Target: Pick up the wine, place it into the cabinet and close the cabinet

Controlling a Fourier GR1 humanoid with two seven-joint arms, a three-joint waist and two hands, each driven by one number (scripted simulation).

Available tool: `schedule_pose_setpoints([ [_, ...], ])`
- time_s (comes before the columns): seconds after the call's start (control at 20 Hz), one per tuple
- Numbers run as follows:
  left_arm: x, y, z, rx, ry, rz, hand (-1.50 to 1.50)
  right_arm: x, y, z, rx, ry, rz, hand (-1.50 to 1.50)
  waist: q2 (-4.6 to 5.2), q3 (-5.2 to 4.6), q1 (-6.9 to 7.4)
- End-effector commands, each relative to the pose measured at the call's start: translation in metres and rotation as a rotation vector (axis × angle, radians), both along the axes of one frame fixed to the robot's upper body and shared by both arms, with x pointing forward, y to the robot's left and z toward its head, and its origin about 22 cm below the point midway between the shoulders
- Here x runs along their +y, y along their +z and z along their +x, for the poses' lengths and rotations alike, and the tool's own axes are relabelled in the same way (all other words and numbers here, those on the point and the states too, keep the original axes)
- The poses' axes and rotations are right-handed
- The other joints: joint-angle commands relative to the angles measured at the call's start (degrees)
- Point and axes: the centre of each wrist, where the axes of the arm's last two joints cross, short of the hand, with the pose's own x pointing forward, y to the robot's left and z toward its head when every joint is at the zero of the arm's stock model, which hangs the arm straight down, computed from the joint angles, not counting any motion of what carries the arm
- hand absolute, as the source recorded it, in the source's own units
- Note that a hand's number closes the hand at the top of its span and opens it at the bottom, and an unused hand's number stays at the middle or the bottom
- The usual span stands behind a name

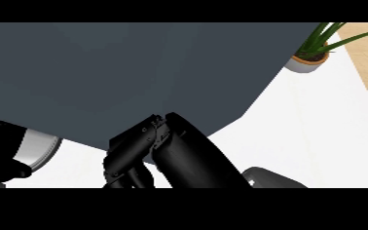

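At the near left edge of the pale worktop (309,117), the round silver rim of a metal pan shows. The black left hand (13,169) beside it is mostly cut off, so I cannot tell how it is set.

Centre, near the front edge, the black right hand (133,157) is curled, and the long, dark, glossy body is probably the back of the hand itself (the shapes merge, so this is a reading). If so, the hand is held up close to the view. Its back runs from upper left to lower right, and it lies just right of the fingers, touching them.

Behind it, a broad dark grey cabinet face (137,73) fills the far side, directly beyond the right hand, which is the nearer hand to it. A small potted green plant (310,56) stands at the far right corner.
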Motion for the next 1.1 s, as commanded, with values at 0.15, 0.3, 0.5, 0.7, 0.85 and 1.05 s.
schedule_pose_setpoints([
  [0.15, 0.004, -0.002, -0.011, -0.02, 0.042, 0.01, -1.5, 0.038, 0.021, 0.059, 0.059, -0.035, 0.049, 1.5, 0.14, -0.25, -0.97],
  [0.3, 0.019, -0.001, -0.004, -0.007, 0.032, 0.024, -1.5, 0.041, 0.007, 0.079, 0.095, -0.045, 0.049, 1.5, 0.23, -0.26, -1.5],
  [0.5, 0.027, 0.014, 0.004, -0.027, 0.06, 0.023, -1.5, 0.024, -0.001, 0.1, 0.151, -0.059, 0.076, 1.5, 0.16, -0.23, -2.34],
  [0.7, 0.017, 0.009, 0.011, -0.026, 0.04, 0.013, -1.5, 0.017, 0.0, 0.123, 0.183, -0.111, 0.071, 1.5, 0.18, -0.24, -2.55],
  [0.85, 0.03, 0.008, 0.005, -0.01, 0.047, 0.011, -1.5, 0.017, -0.029, 0.131, 0.142, -0.135, 0.048, 1.5, 0.17, -0.24, -2.49],
  [1.05, 0.015, 0.006, 0.006, 0.007, 0.042, 0.017, -1.5, 0.004, -0.022, 0.151, 0.127, -0.15, 0.028, 1.5, 0.2, -0.23, -2.34],
])
